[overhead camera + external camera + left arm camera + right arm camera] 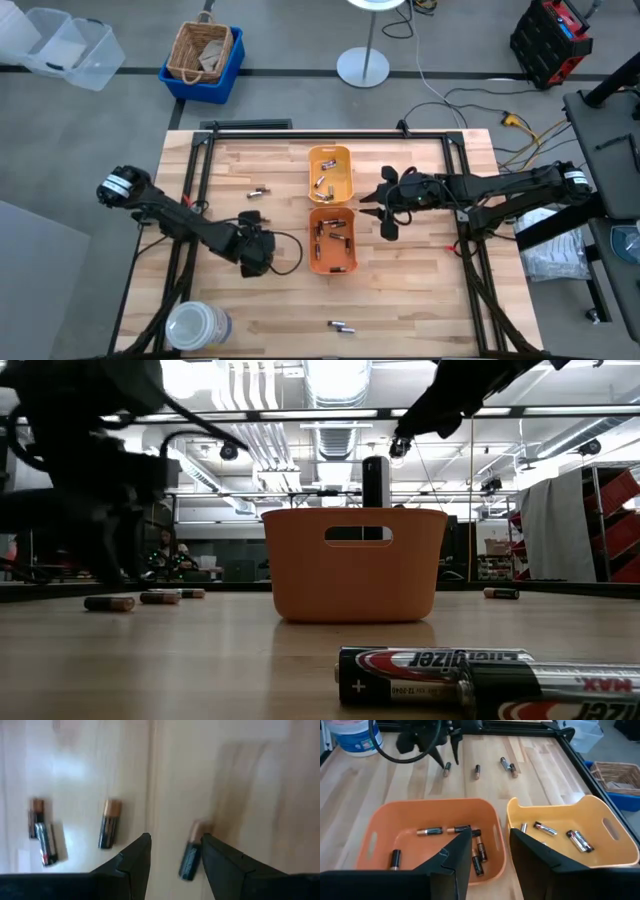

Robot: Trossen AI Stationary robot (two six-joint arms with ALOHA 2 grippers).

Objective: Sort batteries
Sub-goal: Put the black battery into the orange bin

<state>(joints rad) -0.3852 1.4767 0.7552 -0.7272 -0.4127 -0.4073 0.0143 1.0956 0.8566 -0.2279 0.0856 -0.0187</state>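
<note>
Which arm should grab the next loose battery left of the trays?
Left. Its gripper hangs right over a copper-tipped battery, jaws open around it. The right gripper is beside the orange tray, across the trays from those batteries.

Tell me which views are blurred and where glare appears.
Left wrist view: motion-blurred, with the copper-tipped black batteries smeared and a pale sheen on the light wooden table. Low view: bright ceiling lights flare, leaving the left gripper a dark silhouette.
</note>
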